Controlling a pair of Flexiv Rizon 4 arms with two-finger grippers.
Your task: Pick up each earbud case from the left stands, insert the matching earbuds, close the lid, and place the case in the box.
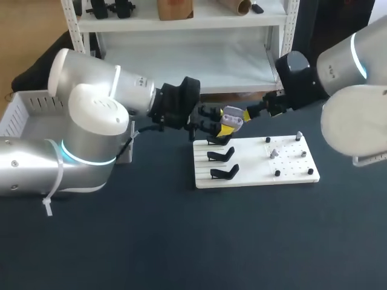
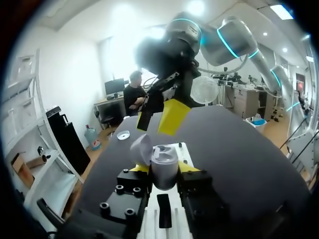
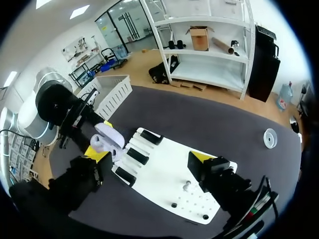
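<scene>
My left gripper (image 1: 227,124) (image 2: 163,172) is shut on a pale grey earbud case (image 1: 233,116) (image 2: 163,167) (image 3: 109,139), held above the far end of the white board (image 1: 254,175) (image 3: 164,184). The case's lid (image 2: 142,147) stands open. My right gripper (image 1: 248,115) (image 2: 158,118) (image 3: 149,158) is wide open just ahead of the case, one yellow fingertip (image 3: 94,153) beside it, holding nothing. Three black stands (image 1: 221,156) (image 3: 137,156) on the board's left part are bare. A small grey earbud (image 1: 273,153) (image 3: 187,185) sits among the pegs on the right part.
A white slatted box (image 1: 24,112) (image 3: 112,92) stands at the table's far left, behind my left arm. Several black pegs (image 1: 277,173) dot the board's right half. Dark tabletop (image 1: 193,241) stretches in front of the board.
</scene>
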